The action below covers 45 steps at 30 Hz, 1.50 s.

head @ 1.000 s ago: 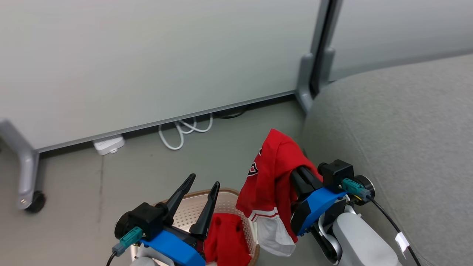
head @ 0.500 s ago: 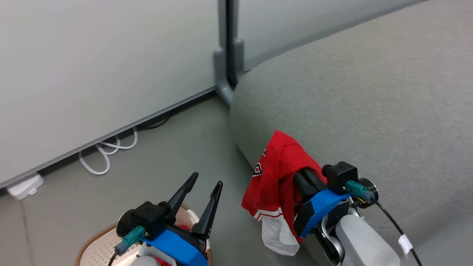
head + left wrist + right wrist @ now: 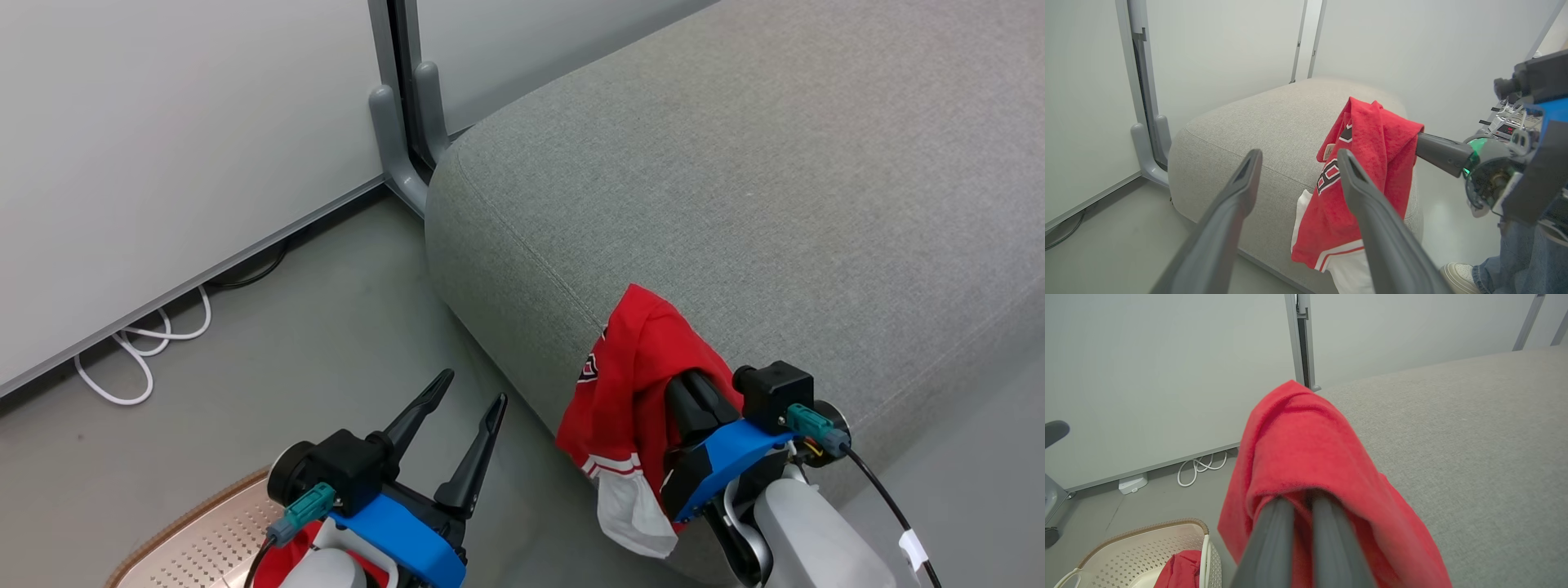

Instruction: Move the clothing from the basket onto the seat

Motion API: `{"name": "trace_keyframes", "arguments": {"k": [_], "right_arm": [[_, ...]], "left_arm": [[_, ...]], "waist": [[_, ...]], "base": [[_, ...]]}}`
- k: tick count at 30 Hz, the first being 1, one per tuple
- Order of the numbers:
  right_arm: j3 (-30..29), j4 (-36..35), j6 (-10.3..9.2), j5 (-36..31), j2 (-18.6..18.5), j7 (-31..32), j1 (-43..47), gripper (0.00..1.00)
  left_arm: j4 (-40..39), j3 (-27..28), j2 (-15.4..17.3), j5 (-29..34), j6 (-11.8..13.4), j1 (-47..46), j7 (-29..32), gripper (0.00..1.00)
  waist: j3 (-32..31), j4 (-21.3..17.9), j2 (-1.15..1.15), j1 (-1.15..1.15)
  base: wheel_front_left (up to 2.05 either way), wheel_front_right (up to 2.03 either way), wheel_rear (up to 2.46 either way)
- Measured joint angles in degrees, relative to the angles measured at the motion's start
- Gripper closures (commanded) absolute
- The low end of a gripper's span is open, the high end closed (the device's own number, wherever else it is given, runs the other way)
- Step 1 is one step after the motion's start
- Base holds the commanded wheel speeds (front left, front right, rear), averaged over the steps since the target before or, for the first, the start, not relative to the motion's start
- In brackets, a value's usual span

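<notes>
Now the right gripper [image 3: 692, 390] pinches a bright red jersey [image 3: 629, 367], seemingly to drop it on the grey woven seat [image 3: 735, 204]; the left gripper [image 3: 472, 387] is spread, empty.

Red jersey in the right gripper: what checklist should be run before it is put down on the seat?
1. Right gripper shut on the jersey: ok.
2. Jersey's hem above the seat top: not ok, it hangs down the seat's side.
3. Seat top ahead bare: ok.
4. Left gripper open, apart from the jersey: ok.
5. Basket emptied: not ok, a red garment lies in it.
</notes>
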Motion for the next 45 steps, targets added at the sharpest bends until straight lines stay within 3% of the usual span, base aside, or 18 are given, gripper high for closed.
{"name": "trace_keyframes", "arguments": {"k": [14,20,22,29,34,39,45], "right_arm": [[-0.3,0.79,0.0,0.82,0.01,1.08,-1.64,1.0],[-8.01,2.55,0.0,3.65,-0.16,4.93,-10.81,1.0],[-10.83,3.25,0.0,4.46,-1.89,6.44,-15.53,1.0],[-20.42,6.66,0.0,3.85,-13.46,9.81,-30.21,1.0],[-28.71,7.38,-0.01,1.83,-20.16,9.42,-35.61,1.0],[-36.5,9.32,0.0,0.12,-21.02,7.0,-36.22,1.0],[-42.4,14.88,0.0,-0.81,-18.96,4.67,-34.66,1.0]], "left_arm": [[-0.24,0.35,0.46,-0.3,0.0,-0.19,0.0,0.0],[-1.36,-0.98,1.43,0.71,0.0,-1.04,-0.01,0.0],[-2.0,-1.83,2.21,0.77,-0.01,-2.38,0.0,0.0],[-4.5,-6.06,5.48,1.25,-0.15,-10.31,0.0,0.0],[-6.73,-7.84,7.56,1.63,-0.15,-16.13,-0.01,0.0],[-9.25,-8.02,9.37,2.56,-0.15,-19.45,0.0,0.0],[-10.53,-6.79,9.87,2.87,-0.16,-20.08,0.0,0.0]], "waist": [[0.38,0.27,0.0,0.0],[3.4,1.53,0.0,0.0],[4.96,2.23,0.0,0.01],[13.12,5.74,0.0,0.01],[20.28,9.19,0.0,0.02],[27.28,12.7,0.0,0.02],[32.82,17.15,0.0,0.02]], "base": [[0.0,0.0,0.0],[0.0,0.0,0.0],[0.0,0.0,0.0],[0.0,0.0,0.0],[0.0,0.0,0.0],[0.0,0.0,0.0],[0.0,0.0,0.0]]}}
